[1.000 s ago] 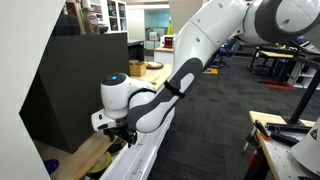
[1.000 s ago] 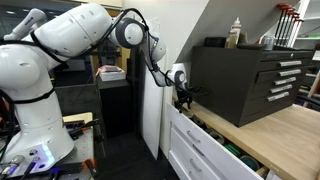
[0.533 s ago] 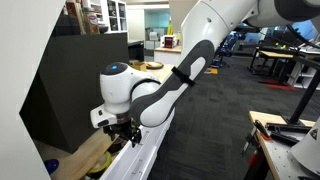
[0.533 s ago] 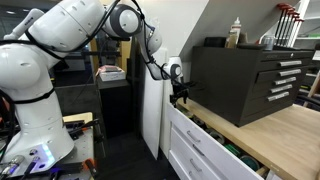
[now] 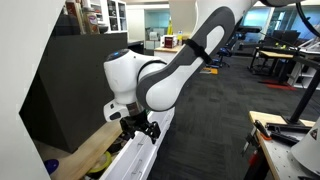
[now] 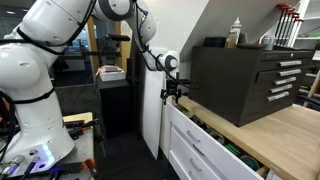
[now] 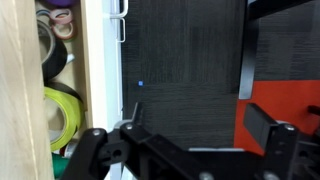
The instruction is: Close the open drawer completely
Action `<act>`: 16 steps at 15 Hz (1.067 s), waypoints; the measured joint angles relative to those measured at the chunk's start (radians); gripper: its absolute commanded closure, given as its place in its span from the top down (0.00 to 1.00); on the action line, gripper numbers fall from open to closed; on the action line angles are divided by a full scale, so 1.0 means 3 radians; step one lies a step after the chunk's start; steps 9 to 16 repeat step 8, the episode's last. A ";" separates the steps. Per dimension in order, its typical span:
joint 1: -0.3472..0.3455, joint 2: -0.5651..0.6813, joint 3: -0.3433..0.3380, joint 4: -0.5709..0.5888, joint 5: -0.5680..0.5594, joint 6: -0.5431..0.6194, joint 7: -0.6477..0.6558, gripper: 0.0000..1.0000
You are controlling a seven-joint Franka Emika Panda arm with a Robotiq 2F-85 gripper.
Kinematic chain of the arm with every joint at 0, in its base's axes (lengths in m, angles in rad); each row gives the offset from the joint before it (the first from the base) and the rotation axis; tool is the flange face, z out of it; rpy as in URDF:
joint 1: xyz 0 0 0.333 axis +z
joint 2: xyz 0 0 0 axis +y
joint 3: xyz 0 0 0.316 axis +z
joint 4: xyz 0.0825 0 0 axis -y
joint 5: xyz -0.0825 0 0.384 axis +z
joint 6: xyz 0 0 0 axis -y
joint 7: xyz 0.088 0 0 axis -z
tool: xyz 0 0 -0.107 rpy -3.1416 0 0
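The open white drawer sticks out from under the wooden countertop; it also shows in an exterior view. In the wrist view its white front with a handle runs up the left, with tape rolls and a yellow-green item inside. My gripper hangs just outside the drawer front, above the dark floor, and it shows in an exterior view. In the wrist view the gripper is open and empty.
A black tool cabinet stands on the countertop, with bottles on top. More white drawers are below. A cart with the robot base on top stands on the floor. A red surface lies to the right.
The gripper has moved out from over the drawer's edge to the floor side of the drawer front, and the arm has swung with it. The drawer looks unmoved.
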 measured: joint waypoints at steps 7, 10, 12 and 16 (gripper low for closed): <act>-0.0074 -0.0042 -0.0031 -0.0019 0.0145 -0.0299 0.0084 1.00; -0.0074 -0.0044 -0.0041 -0.0019 0.0145 -0.0300 0.0112 1.00; -0.0074 -0.0044 -0.0041 -0.0019 0.0145 -0.0300 0.0112 1.00; -0.0074 -0.0044 -0.0041 -0.0019 0.0145 -0.0300 0.0112 1.00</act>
